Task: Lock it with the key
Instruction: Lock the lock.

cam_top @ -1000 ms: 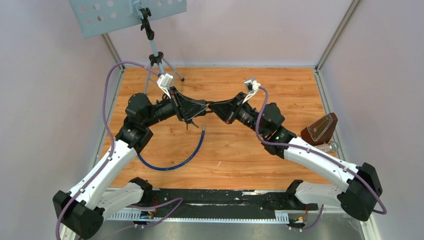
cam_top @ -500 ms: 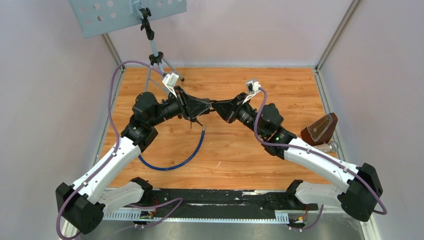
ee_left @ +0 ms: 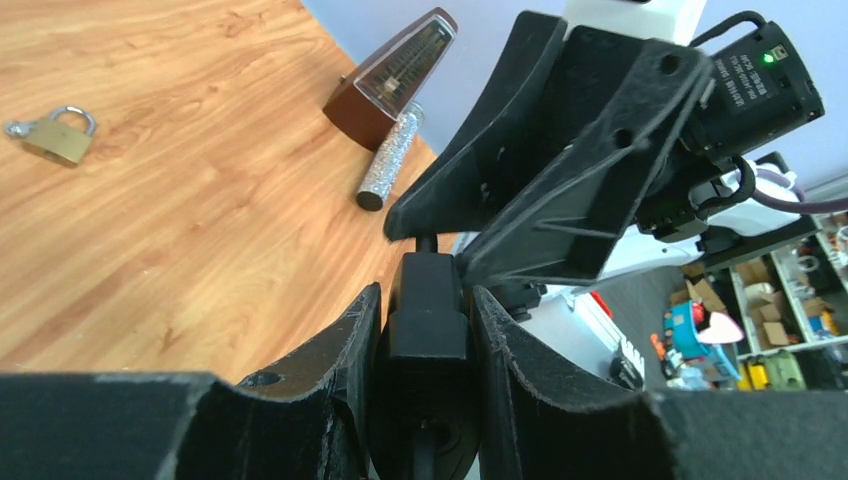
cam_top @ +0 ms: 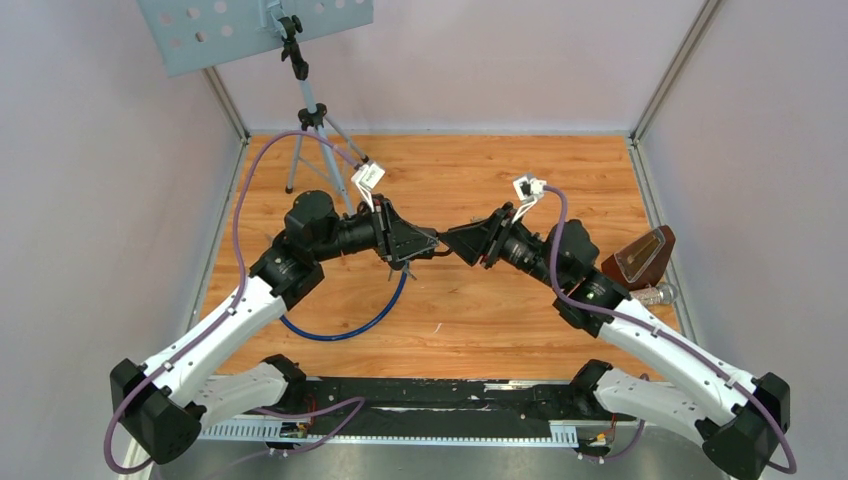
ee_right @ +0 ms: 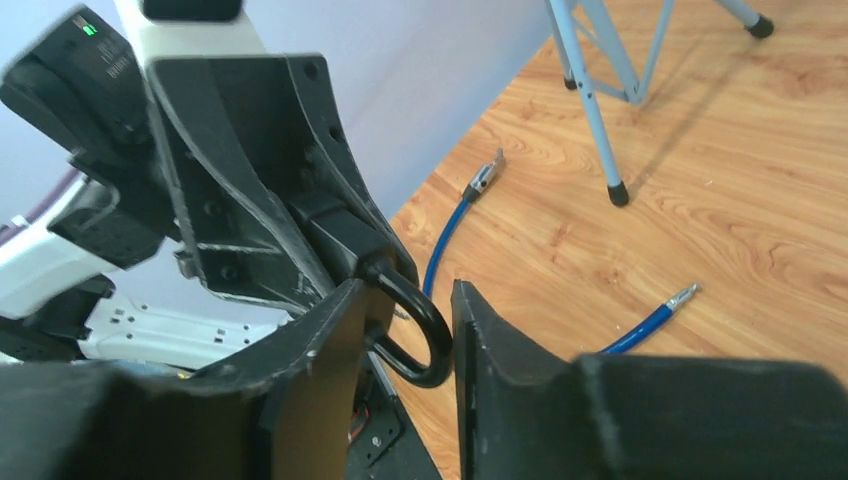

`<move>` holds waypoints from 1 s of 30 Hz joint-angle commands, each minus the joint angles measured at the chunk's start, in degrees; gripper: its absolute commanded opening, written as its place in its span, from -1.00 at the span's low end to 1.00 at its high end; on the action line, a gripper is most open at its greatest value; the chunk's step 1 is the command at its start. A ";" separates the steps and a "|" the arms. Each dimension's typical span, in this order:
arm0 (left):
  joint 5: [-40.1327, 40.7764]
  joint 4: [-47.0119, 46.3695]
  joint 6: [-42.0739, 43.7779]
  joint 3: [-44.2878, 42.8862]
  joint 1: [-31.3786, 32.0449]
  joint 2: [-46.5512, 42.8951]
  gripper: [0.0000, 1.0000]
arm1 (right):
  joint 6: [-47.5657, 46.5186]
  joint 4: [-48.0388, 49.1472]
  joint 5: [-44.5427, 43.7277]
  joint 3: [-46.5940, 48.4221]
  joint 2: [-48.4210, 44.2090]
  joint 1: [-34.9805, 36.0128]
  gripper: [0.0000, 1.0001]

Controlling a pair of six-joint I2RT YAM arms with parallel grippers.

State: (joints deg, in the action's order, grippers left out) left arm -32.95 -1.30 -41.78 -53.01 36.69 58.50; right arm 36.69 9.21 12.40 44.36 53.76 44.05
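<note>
Mid-table, meeting of two arms at the lock: clamped in the left gripper [ee_left: 425, 292], a black padlock [ee_left: 427, 335], body squeezed between both fingers, shackle [ee_right: 415, 340] thrust rightward; gripped just as a second ago, though carried a little to the right and nearer. Around that shackle, the right gripper [ee_right: 405, 300]: pressed tight a second ago, now spread, with a gap showing on one side of the loop; drawn back to the right along with its arm. Reads as a release after pushing or steadying the shackle; impossible to confirm from these views whether latched. No key clearly made out; something small dangling below the left gripper in the overhead view, too small to name. Lying loose on the table [cam_top: 500, 330], seen only by the left wrist camera, a brass padlock [ee_left: 50, 138], well apart from both arms; on the near left, a blue cable [cam_top: 345, 325]; at the right edge, a metronome [cam_top: 640, 255]. Still to come, by judgement: finding and turning the key, with the freed right gripper the likely candidate.
</note>
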 commanded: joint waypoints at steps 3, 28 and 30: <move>2.71 -3.75 -5.75 -1.85 0.27 -4.93 -1.00 | 8.03 -0.66 -6.09 0.85 -5.01 -0.71 -0.10; 11.71 -17.78 -26.73 4.24 0.25 -11.37 -1.00 | 26.88 24.86 3.11 0.75 4.50 1.03 0.07; 11.82 -18.33 -27.10 4.39 0.23 -11.39 -1.00 | 27.35 24.63 3.07 1.58 5.77 1.41 -0.03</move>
State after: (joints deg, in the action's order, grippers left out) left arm -22.35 -11.18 -65.87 -47.92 36.73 48.86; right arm 62.11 29.39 13.17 42.15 57.93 44.56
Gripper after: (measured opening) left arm 0.412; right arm 0.520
